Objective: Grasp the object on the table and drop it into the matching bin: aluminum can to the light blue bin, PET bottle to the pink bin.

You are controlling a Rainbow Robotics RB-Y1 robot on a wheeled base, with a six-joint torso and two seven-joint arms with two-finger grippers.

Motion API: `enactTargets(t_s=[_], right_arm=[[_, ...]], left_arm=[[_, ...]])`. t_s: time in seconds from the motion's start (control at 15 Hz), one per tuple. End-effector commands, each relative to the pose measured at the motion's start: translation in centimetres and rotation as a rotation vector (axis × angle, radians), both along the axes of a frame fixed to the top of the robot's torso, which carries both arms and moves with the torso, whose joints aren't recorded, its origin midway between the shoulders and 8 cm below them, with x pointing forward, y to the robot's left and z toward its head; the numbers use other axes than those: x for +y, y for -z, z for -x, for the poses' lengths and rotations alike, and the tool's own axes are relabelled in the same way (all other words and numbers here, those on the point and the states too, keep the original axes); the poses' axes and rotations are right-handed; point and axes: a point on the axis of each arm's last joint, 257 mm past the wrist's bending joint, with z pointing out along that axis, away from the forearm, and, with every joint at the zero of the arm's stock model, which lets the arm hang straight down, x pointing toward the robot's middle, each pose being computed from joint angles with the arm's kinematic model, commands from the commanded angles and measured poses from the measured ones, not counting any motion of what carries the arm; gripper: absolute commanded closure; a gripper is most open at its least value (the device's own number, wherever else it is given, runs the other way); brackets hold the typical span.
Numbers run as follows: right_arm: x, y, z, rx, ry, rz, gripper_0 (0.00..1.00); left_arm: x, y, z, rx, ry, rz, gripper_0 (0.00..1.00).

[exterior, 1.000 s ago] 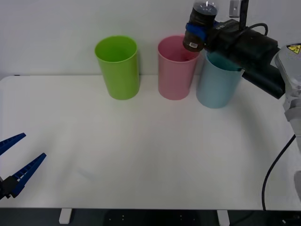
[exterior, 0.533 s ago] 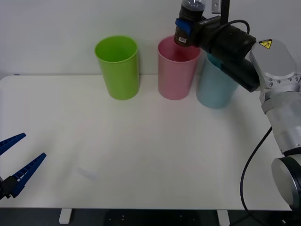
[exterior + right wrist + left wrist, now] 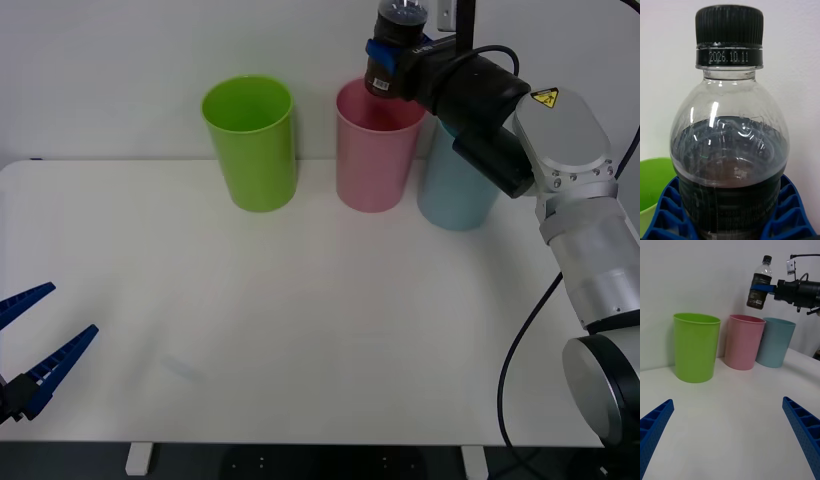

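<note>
Above pink bin (image 3: 378,145): upright PET bottle (image 3: 392,50).

Three tall bins stand in a row along the far edge of the white table (image 3: 300,330): a lime green bin (image 3: 250,145), the pink bin (image 3: 375,150) and the light blue bin (image 3: 458,185). The pink and blue bins nearly touch. A wider gap separates green from pink. The tabletop from the bins to the near edge lies open.

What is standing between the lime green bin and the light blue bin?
The pink bin stands between the lime green bin and the light blue bin, as the front view shows. The right gripper holds the PET bottle above it.
</note>
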Motion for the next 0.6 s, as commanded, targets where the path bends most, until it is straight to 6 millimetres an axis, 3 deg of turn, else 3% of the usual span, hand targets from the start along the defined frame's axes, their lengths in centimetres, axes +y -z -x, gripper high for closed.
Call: enactTargets(t_s=[0.07,0.6], right_arm=[[-0.12,-0.07,-0.06,-0.006,0.006,0.005,0.0],[-0.3,0.19,0.7,-0.019,0.0,-0.007,0.0]], left_arm=[[0.0,0.0,0.0,0.0,0.0,0.0,0.0],[0.0,0.0,0.0,0.0,0.0,0.0,0.0]])
